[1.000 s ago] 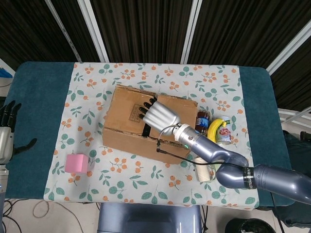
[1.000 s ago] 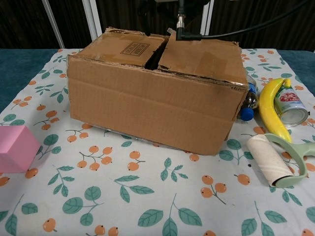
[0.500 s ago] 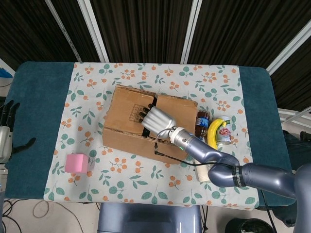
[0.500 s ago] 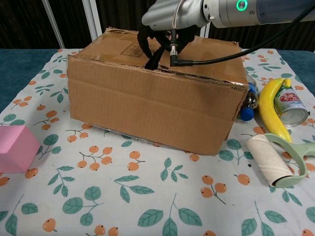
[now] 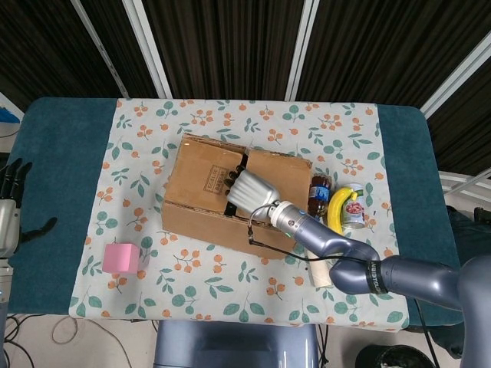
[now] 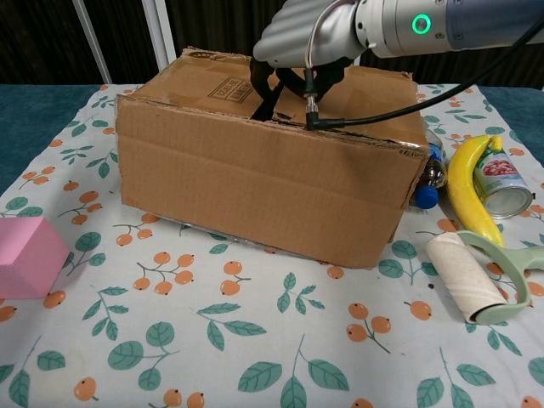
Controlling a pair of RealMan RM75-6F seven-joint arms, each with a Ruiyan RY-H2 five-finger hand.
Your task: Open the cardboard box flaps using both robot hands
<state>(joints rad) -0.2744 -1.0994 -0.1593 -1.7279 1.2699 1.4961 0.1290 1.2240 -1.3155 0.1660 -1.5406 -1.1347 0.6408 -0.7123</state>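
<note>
The cardboard box [image 5: 201, 175] stands mid-table on the flowered cloth, both top flaps down with a dark seam between them. My right hand [image 5: 249, 190] lies over that seam, its dark fingers [image 5: 231, 179] pointing down into the gap by the left flap's edge. From the chest view the right hand [image 6: 306, 38] hovers on the box [image 6: 255, 178] top, its fingers mostly curled and dipping into the slit, gripping nothing that I can see. My left hand [image 5: 9, 211] rests far off at the table's left edge, fingers apart and empty.
A pink cube [image 5: 121, 258] sits front left of the box. Right of the box lie a bottle [image 5: 319, 193], a banana [image 5: 337, 207] and a can [image 5: 354, 215]. A lint roller [image 6: 472, 285] lies in front of them.
My right hand has come down and drawn back along the seam, its fingers sinking into the gap. The right flap lies down as before. The left hand has not moved.
</note>
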